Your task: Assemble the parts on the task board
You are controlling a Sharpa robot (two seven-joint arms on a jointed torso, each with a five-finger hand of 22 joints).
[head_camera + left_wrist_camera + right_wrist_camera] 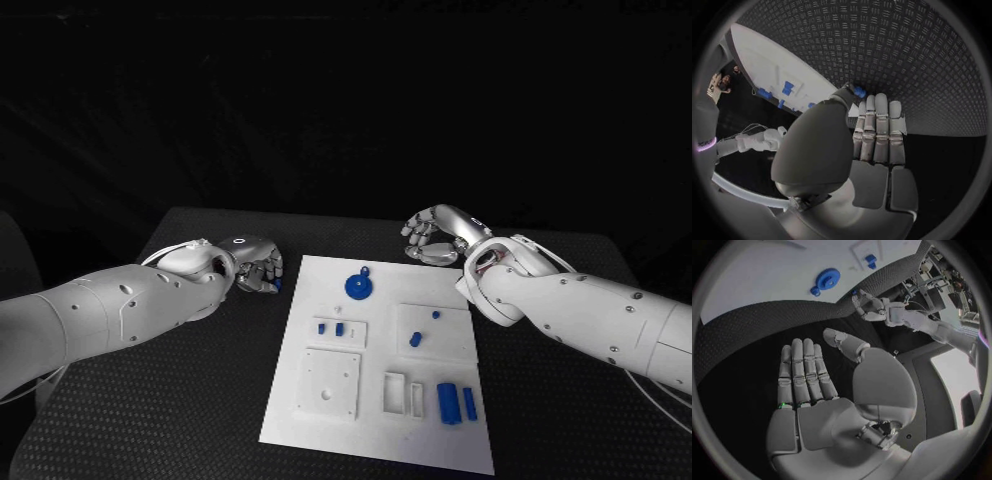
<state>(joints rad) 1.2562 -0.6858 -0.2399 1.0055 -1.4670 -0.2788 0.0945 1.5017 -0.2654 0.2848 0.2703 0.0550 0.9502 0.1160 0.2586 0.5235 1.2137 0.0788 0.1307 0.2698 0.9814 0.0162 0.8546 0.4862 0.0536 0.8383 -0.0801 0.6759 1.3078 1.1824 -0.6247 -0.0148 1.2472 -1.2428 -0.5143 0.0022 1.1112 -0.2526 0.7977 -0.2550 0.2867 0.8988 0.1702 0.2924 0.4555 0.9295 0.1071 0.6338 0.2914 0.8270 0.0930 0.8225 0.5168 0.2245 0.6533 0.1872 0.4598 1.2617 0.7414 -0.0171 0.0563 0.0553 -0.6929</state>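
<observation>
Left hand (254,262) fingers are open around a small blue part (858,91) just off the board's (325,420) left edge. Right hand (434,237) fingers spread, holding nothing, above the tabletop (173,400) past the board's far right corner. Risk: the fingers aren't closed yet, so the part could slip or twist before insertion.

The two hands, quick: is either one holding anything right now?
Left hand: holding nothing yet, a small blue part at its fingertips, beside the task board.
Right hand: open, fingers straight, holding nothing.
</observation>
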